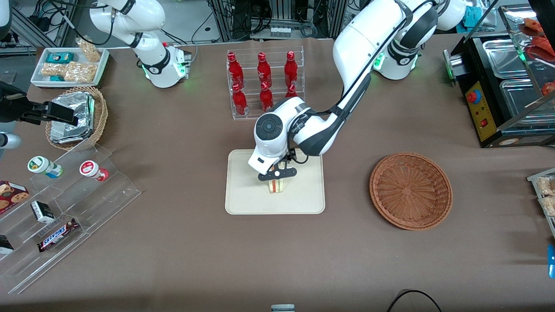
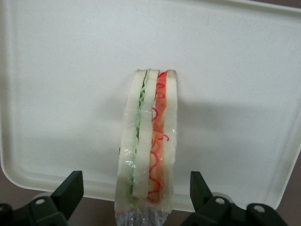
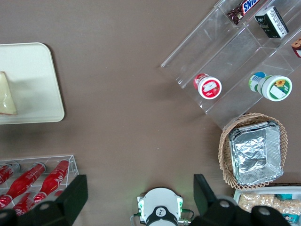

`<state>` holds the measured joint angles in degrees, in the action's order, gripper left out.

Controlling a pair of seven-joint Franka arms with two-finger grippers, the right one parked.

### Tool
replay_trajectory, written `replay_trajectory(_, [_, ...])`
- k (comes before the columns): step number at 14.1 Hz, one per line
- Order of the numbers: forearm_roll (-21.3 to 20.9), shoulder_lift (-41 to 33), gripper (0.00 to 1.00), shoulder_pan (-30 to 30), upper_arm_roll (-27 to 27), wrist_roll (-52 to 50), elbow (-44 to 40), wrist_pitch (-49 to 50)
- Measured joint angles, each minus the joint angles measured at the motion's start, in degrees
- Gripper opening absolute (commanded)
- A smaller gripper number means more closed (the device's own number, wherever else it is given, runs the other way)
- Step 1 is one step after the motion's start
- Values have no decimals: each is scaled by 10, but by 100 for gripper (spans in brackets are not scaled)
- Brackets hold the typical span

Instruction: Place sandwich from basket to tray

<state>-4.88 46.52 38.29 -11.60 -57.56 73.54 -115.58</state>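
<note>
A: Well, starting at the parked arm's end of the table, was anything there at risk?

B: No. The tan basket (image 1: 102,113) with its foil packets (image 1: 71,117) sat well apart from the work. The rack of red bottles (image 1: 262,84) stood farther from the front camera than the tray (image 1: 243,193) and did not touch it.

A: And the sandwich?

B: The sandwich (image 1: 276,186) stood on edge on the tray, near its middle, with its layers upright. The gripper (image 1: 276,180) hung just above it with its fingers (image 2: 70,186) spread wide, one to each side, and a gap showed between each finger and the bread. It gripped nothing.

A: So what could have gone wrong?

B: Toppling, I judged. A wedge on a narrow edge tips easily. If the arm rose at a slant, or a finger brushed the clear wrap, the sandwich could have fallen flat or slid toward the rim.

A: Anything else?

B: The wrap might have clung to a finger and lifted with it. The reddish-brown basket (image 1: 410,190), toward the working arm's end, lay empty, so the placing looked done. Only a straight retreat seemed left.
</note>
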Motion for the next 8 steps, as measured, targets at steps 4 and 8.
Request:
replay_trajectory(4, [0, -44, 100, -28, 7, 6, -17, 80])
replay_trajectory(8, [3, -177, 100, -119, 9, 58, 56, 143])
